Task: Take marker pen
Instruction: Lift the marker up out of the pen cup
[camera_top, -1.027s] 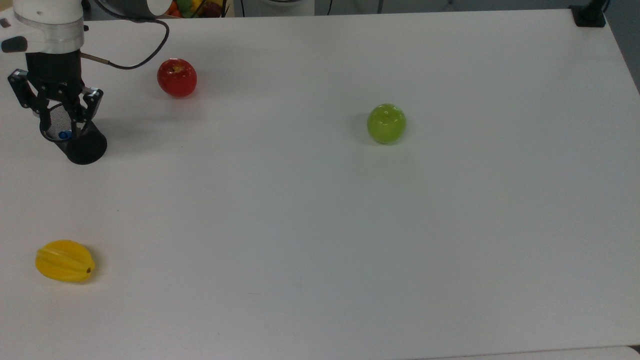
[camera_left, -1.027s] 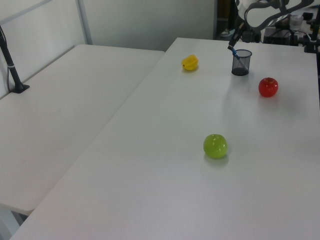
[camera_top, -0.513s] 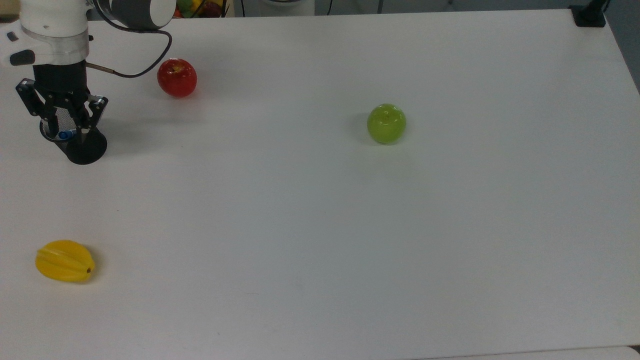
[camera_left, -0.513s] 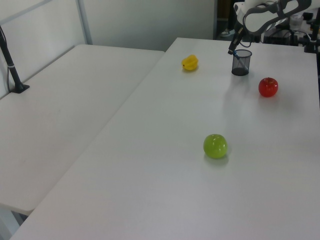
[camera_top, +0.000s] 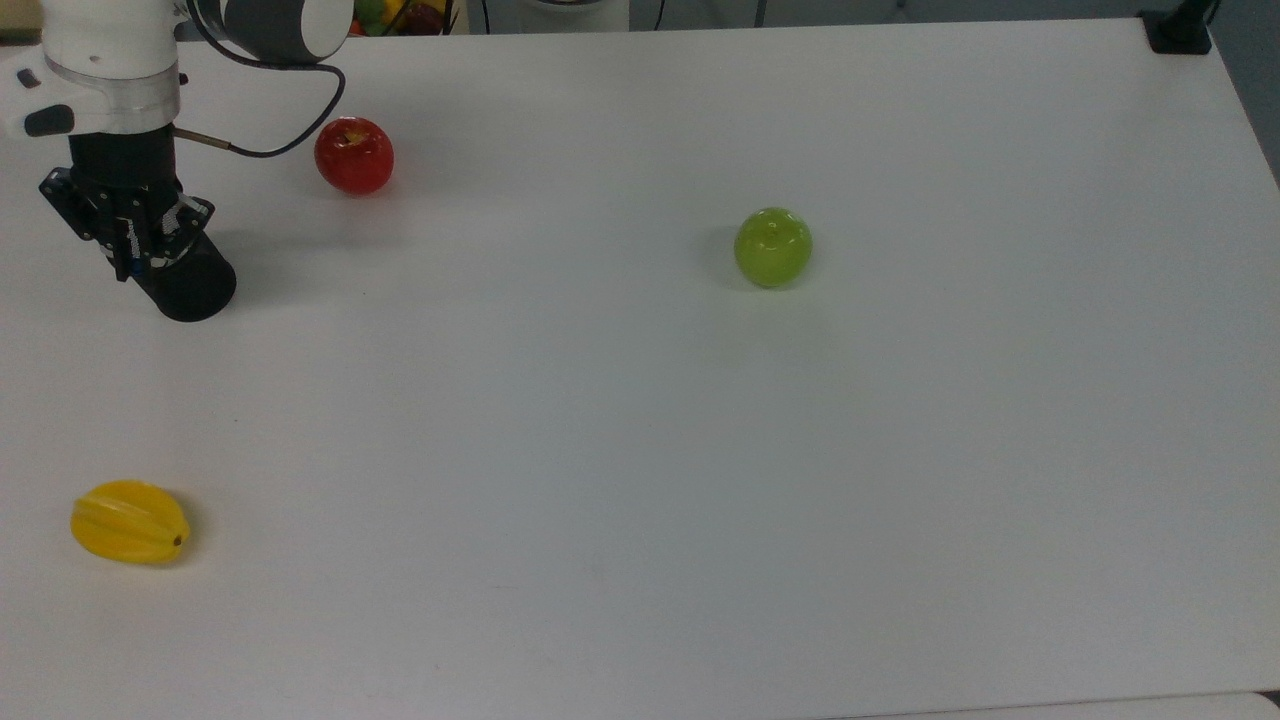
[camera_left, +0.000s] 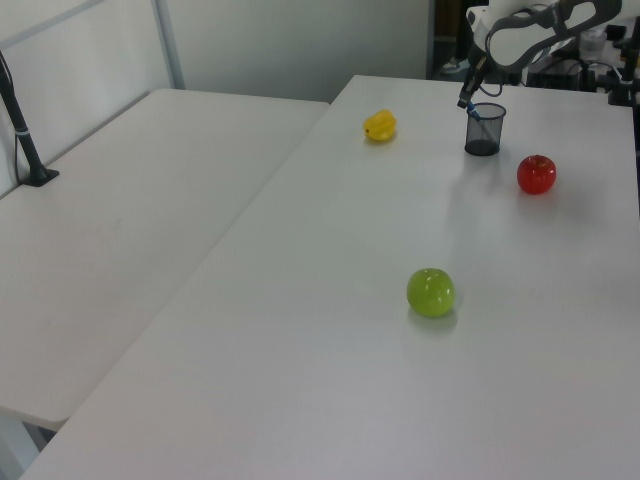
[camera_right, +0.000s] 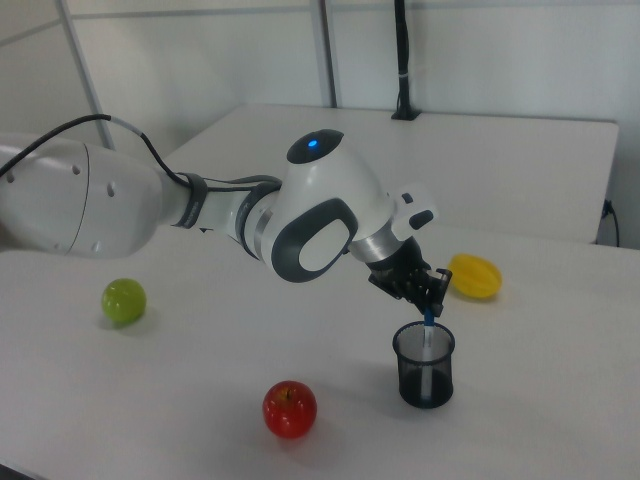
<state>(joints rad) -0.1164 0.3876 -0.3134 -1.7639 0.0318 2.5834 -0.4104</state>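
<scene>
We see the gripper (camera_top: 132, 262) clenched on the marker pen (camera_right: 428, 326) at its blue top end, right over the black mesh cup (camera_top: 186, 283). In the right view the pen stands nearly upright, white barrel down inside the cup (camera_right: 424, 365), blue cap pinched between the fingers (camera_right: 436, 292). A bit of blue shows at the fingertips in the top view.

Versus 1.0 s ago: the fingers were spread wide around the cup's mouth then, with the blue pen end visible between them. Half a second ago they were still open. Now they are closed together on the pen. The cup has also shifted: in the top view its base sits further toward the top view's right and a little higher than before, and its open rim is now hidden under the gripper. In the left view the cup (camera_left: 485, 129) has moved slightly to the left view's right.

The rest is unchanged. The red apple (camera_top: 354, 155) sits near the cup, on the top view's right of it. The green apple (camera_top: 773, 247) is well apart, mid bench (camera_top: 700, 480). The yellow starfruit (camera_top: 130, 522) is at the top view's lower left, well apart from the cup. The arm's black cable (camera_top: 290, 118) loops between arm and red apple.
</scene>
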